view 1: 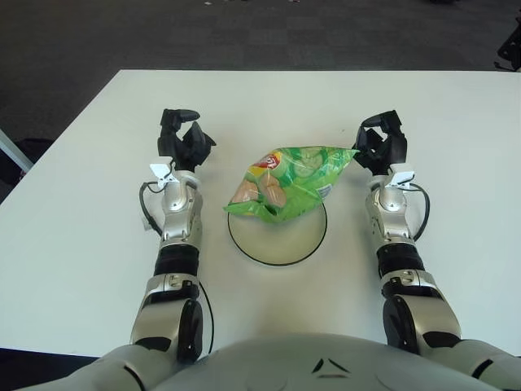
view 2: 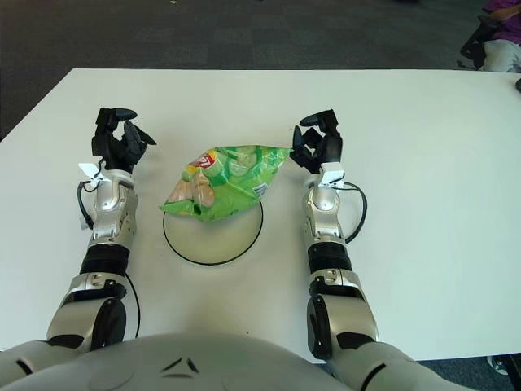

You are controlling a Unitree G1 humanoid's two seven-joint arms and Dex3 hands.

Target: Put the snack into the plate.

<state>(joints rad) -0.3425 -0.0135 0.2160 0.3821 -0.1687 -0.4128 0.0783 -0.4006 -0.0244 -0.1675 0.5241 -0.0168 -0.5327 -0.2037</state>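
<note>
Left eye view: snack (view 1: 286,181) overhangs plate (view 1: 277,244) rim; both hands nearly closed, empty.

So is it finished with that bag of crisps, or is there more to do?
Mostly done: the green snack bag lies across the far rim of the plate, part of it hanging over onto the table. Neither hand holds anything: the left hand is beside it on the left, the right hand by its right corner, apparently not gripping. Nothing obvious remains, except perhaps centring the bag.
</note>
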